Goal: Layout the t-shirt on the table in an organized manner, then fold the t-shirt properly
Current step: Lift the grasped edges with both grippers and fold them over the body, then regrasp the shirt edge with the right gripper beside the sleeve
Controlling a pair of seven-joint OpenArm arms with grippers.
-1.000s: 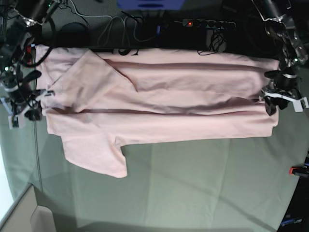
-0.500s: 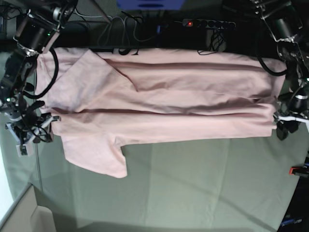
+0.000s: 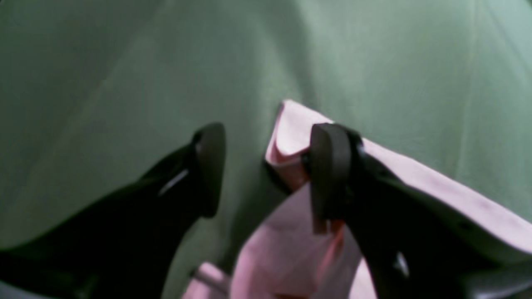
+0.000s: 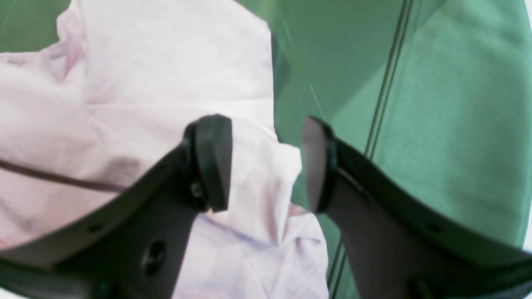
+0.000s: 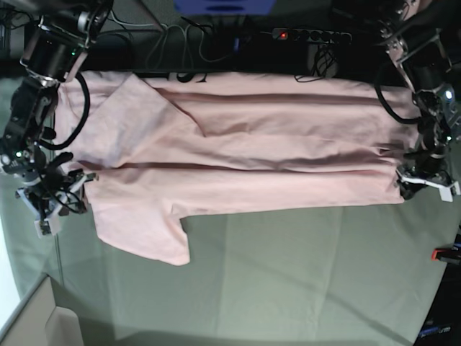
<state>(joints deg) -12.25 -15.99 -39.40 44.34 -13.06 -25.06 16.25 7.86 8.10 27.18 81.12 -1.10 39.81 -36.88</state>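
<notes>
The light pink t-shirt (image 5: pixel 252 166) lies lengthwise across the far half of the table (image 5: pixel 288 274), folded into long bands, with one sleeve (image 5: pixel 148 234) hanging toward the near side. My right gripper (image 5: pixel 56 200) is at the shirt's left end. In the right wrist view it (image 4: pixel 264 164) stands open over the shirt's edge (image 4: pixel 137 83), gripping nothing. My left gripper (image 5: pixel 425 186) is at the shirt's right end. The left wrist view shows it (image 3: pixel 266 170) open, with a folded shirt corner (image 3: pixel 286 141) against one finger (image 3: pixel 328 174).
A power strip (image 5: pixel 311 34) and loose cables lie behind the table's far edge. A red clamp (image 5: pixel 446 254) sits at the right edge. A pale box corner (image 5: pixel 36 317) shows at the near left. Bare green cloth (image 3: pixel 124 62) fills the table's near half.
Both grippers have moved toward the near side along the shirt's ends. The right gripper has opened and let go of the left edge.
</notes>
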